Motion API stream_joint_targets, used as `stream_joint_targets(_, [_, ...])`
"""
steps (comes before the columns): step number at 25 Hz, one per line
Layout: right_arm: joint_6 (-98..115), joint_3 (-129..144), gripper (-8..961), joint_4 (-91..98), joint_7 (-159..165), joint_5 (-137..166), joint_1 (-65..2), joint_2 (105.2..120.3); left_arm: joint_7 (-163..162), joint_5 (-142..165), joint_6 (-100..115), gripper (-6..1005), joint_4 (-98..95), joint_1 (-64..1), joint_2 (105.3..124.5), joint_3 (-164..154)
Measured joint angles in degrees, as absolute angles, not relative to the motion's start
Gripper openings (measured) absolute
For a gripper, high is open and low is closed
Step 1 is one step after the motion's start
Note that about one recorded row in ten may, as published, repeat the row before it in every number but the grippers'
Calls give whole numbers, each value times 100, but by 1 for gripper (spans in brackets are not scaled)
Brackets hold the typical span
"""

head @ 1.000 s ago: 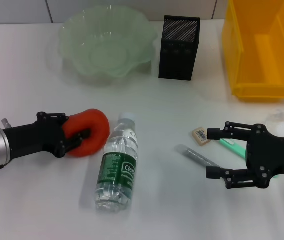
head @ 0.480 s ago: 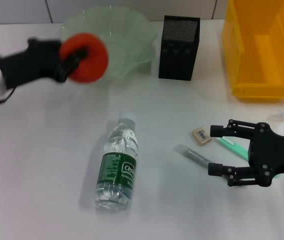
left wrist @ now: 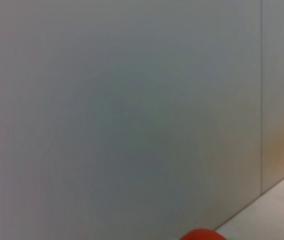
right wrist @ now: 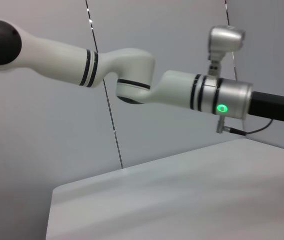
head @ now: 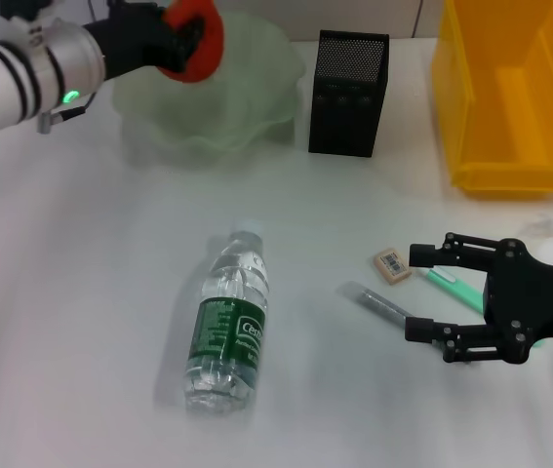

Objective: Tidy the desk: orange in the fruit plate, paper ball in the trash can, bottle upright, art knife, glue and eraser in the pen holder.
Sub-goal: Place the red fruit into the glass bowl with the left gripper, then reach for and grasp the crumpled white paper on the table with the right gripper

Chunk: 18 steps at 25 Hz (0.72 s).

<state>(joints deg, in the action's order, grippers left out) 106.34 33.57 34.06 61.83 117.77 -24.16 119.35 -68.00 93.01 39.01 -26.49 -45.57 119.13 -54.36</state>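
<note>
My left gripper (head: 180, 41) is shut on the red-orange orange (head: 201, 44) and holds it in the air over the back left part of the pale-green fruit plate (head: 247, 107). A sliver of the orange (left wrist: 202, 235) shows in the left wrist view. The bottle (head: 225, 322) lies on its side at the table's middle, cap pointing away. My right gripper (head: 420, 292) is open and empty near the right front. The tan eraser (head: 391, 264), a grey tube (head: 378, 302) and a green tool (head: 449, 285) lie beside it. The paper ball (head: 549, 239) sits behind it.
The black mesh pen holder (head: 347, 93) stands right of the fruit plate. The yellow trash can (head: 510, 97) is at the back right. The right wrist view shows the left arm (right wrist: 222, 95) raised above the white table (right wrist: 182, 200).
My left gripper lifted the orange off the table beside the bottle and carried it back and up over the fruit plate. The right gripper barely moved.
</note>
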Motion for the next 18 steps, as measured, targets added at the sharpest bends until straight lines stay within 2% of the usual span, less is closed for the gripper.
stream_joint_targets(2, [10634,3357,823,3354,6190,11776,-2414,11935,-6688,9298,3778,145,-2517,-4661,11918,-5436])
stream_joint_targets(7, [10580,3072,823,3283,6195,11728,-2392,11933,-6658,9241,3979,376,-2601,-4545,11919,-5440])
stream_joint_targets(12, [10674,2570,824,3807,6902,11397,-2204,11922,-6628,8924,5326,533,-3309,-3698,11886,-5441])
stream_joint_targets(18, [10587,2757,824,6380,10002,11691,-2011,11939,-6096,8536,7457,741,-3644,-2538,11806,-5435])
